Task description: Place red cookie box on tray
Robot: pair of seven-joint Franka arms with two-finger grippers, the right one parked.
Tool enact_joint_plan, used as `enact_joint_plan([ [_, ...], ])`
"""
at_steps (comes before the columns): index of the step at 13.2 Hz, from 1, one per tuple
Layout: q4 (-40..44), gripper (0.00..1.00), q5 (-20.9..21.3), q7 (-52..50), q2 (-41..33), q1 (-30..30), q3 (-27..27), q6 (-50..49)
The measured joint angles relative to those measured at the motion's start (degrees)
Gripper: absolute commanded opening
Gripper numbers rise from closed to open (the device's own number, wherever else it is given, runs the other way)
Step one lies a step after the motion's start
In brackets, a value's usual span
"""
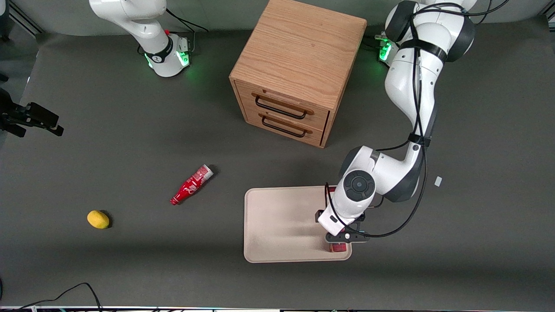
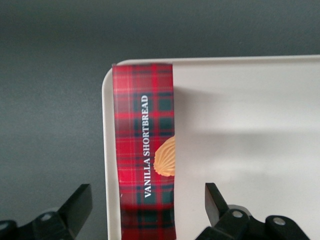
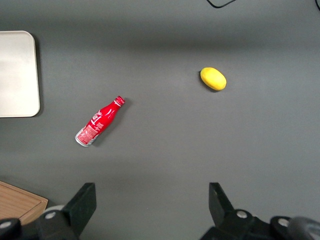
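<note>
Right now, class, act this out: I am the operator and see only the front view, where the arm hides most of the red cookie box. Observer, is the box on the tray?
Observer: Yes. The left wrist view shows the red cookie box lying on the tray, along one rim, with its end at a corner.
Operator: Is the gripper holding it?
Observer: No. The gripper is above the box, jaws open, with a gap on each side.
Operator: Which face is up?
Observer: The one printed VANILLA SHORTBREAD, with a cookie picture.

Overhead front view, 2 wrist close-ups
</note>
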Motion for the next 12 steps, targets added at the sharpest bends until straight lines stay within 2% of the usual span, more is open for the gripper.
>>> enact_joint_plan([
  [3, 2.5, 1.00, 0.0, 0.0, -2.2, 0.0, -0.2, -9.6],
  [6, 4.0, 1.00, -0.5, 2.0, -8.0, 0.3, -0.1, -21.4],
  [10, 2.4, 1.00, -2.9, 13.1, -18.4, 5.0, 0.8, -33.9],
  [12, -2.2, 1.00, -3.1, 19.0, -23.3, 7.4, 2.3, -35.1],
])
